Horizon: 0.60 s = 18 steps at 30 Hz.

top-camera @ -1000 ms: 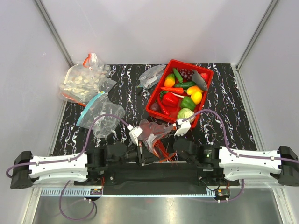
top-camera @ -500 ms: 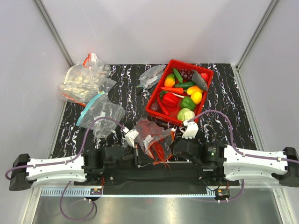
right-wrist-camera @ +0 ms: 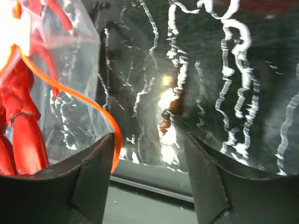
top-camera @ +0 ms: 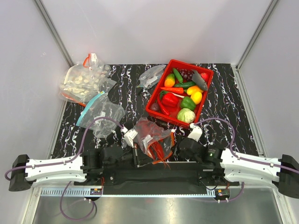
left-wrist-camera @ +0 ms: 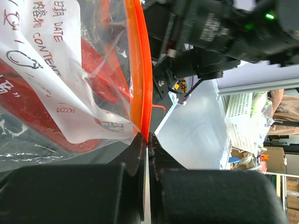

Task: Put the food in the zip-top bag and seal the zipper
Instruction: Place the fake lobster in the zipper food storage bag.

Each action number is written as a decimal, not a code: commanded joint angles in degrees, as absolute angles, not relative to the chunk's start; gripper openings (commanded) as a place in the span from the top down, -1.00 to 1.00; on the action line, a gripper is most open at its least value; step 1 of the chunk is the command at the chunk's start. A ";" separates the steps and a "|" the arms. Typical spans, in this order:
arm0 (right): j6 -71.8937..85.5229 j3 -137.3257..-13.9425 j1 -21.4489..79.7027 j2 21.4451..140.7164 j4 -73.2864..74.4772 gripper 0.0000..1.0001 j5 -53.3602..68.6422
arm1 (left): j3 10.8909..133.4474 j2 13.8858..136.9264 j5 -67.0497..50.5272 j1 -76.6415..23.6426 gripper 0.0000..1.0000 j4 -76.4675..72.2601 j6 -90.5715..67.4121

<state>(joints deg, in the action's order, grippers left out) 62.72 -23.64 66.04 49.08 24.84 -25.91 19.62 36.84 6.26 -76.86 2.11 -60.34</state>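
Note:
The zip-top bag (top-camera: pixel 152 136) hangs just ahead of the arm bases, with red food (top-camera: pixel 156 148) inside it. My left gripper (top-camera: pixel 134 141) is shut on the zipper (left-wrist-camera: pixel 140 70), the orange strip pinched at my fingertips (left-wrist-camera: pixel 148 139). Beside the strip, a red piece (left-wrist-camera: pixel 100 81) shows through the plastic. My right gripper (top-camera: pixel 194 134) stands open to the right of the bag, holding nothing. In the right wrist view the zipper (right-wrist-camera: pixel 70 88) curves past my left finger (right-wrist-camera: pixel 96 163), with a red lobster (right-wrist-camera: pixel 23 121) behind the film. More food (top-camera: pixel 182 91) fills the red tray (top-camera: pixel 204 96).
A clear bag with a teal strip (top-camera: pixel 100 112) lies at the left. Behind it sits a bag of pale round pieces (top-camera: pixel 84 79). A small clear bag (top-camera: pixel 152 74) lies left of the tray. White walls close in on three sides.
My right gripper has opened, let go of the bag's mouth and drawn back to the right. The bag has shifted slightly left, still held by the left gripper.

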 commanded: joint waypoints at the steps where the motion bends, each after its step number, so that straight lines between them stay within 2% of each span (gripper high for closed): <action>1: 59.95 -22.15 64.16 50.53 10.22 -0.31 -20.48 | 20.21 34.98 7.29 -76.73 1.00 1.04 -60.03; 5: 58.28 -23.72 63.63 53.52 7.39 -0.22 -20.92 | 20.13 34.10 7.82 -76.73 1.00 1.76 -60.12; 6: 57.31 -23.99 63.63 53.96 6.43 -0.14 -20.57 | 20.21 34.01 7.82 -76.73 1.00 1.84 -60.12; 7: 57.22 -24.17 63.63 54.75 4.85 0.20 -20.22 | 20.21 34.01 7.82 -76.73 1.00 1.85 -60.03; 9: 56.87 -24.78 63.72 55.02 3.35 0.67 -18.90 | 20.30 34.01 7.91 -76.73 1.00 2.19 -60.12; 10: 56.87 -26.09 63.72 54.50 4.04 1.00 -18.55 | 20.56 34.01 8.08 -76.73 1.00 2.46 -60.29; 12: 57.04 -28.29 63.63 53.18 7.45 1.00 -19.42 | 21.09 33.93 8.26 -76.73 1.00 4.30 -60.21; 15: 56.78 -35.14 63.72 49.58 23.31 1.00 -23.81 | 24.07 34.36 8.52 -76.73 1.00 9.91 -58.72; 18: 55.03 -42.78 63.72 47.55 30.91 1.00 -25.92 | 29.43 35.24 9.14 -76.73 1.00 18.26 -55.99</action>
<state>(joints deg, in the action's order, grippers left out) 57.14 -34.35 63.99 50.28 21.21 -21.45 23.03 35.11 7.27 -76.86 12.82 -59.02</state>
